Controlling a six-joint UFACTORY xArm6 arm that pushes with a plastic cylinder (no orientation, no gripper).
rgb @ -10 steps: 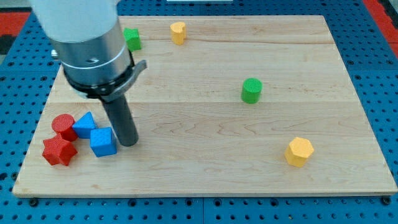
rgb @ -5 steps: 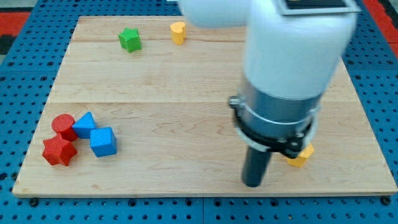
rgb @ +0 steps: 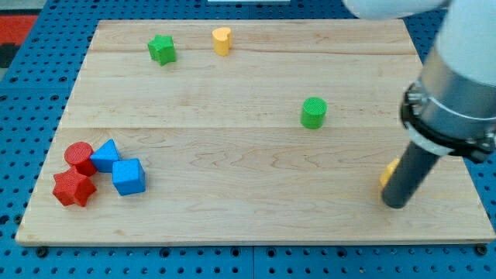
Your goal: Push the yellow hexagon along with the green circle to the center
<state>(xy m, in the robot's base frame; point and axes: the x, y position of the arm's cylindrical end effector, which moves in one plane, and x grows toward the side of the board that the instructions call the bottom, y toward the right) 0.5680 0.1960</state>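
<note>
The green circle [rgb: 313, 112] stands on the wooden board [rgb: 232, 147], right of centre. The yellow hexagon [rgb: 390, 172] is near the view's bottom right, mostly hidden behind my rod; only a sliver shows at the rod's left side. My tip [rgb: 394, 203] rests on the board just below the hexagon, touching or nearly touching it. The tip is far below and to the right of the green circle.
A green star [rgb: 162, 49] and a small yellow block [rgb: 222, 39] sit near the view's top. A red cylinder [rgb: 78, 156], a red star-like block [rgb: 73, 188], a blue triangle-like block [rgb: 106, 155] and a blue cube [rgb: 128, 176] cluster at the bottom left.
My rod swept from the left cluster across the board to the right. It now stands on the hexagon's front side, and the green circle is uncovered again.
</note>
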